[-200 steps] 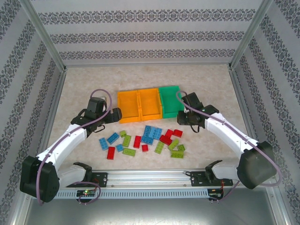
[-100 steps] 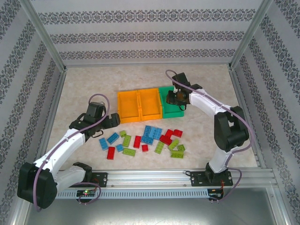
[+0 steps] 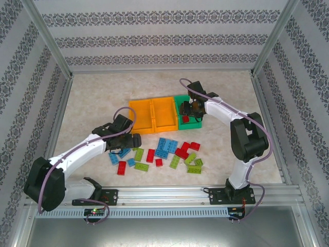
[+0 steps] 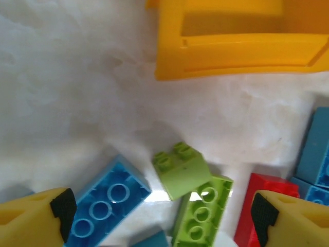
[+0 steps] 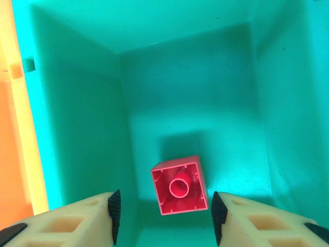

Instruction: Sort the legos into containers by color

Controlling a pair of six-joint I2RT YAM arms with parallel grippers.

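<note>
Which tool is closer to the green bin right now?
Right. The right tool hangs directly over the green bin; the left tool is over the loose bricks, nearer the orange bins.

Pale marbled table, three containers, scattered legos

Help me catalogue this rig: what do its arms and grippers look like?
Both the left arm and right arm have white link shells, black joints and a looping mauve cable. The left gripper and right gripper have yellowish fingers with black pads.
</note>
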